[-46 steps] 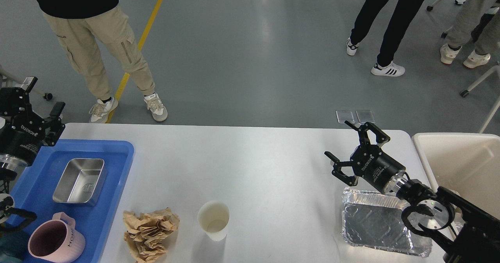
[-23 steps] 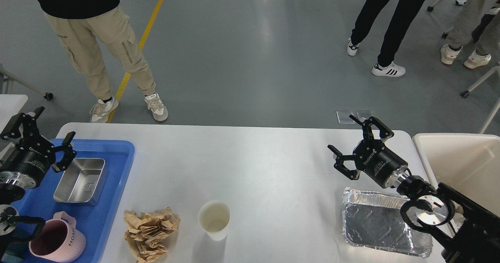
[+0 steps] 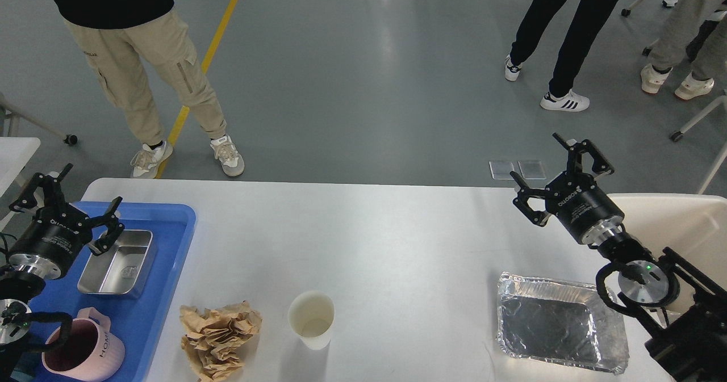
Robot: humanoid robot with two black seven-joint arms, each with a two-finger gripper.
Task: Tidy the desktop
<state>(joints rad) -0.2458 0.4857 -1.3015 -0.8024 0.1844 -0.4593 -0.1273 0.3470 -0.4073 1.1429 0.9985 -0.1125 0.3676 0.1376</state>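
Head view: nearest on the desktop [image 3: 397, 257] lie crumpled brown paper [image 3: 218, 332], soft and light, and a thin paper cup [image 3: 310, 319], best pinched at its rim. Farther off, left gripper [image 3: 68, 203] and right gripper [image 3: 559, 163] hover spread, empty.

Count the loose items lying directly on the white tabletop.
3: crumpled brown paper near the front-left, white paper cup front-centre, silver foil tray front-right. None seem hidden.

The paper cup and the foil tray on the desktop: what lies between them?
Nothing: in the head view, the stretch of desktop between the paper cup and the foil tray is bare white surface.
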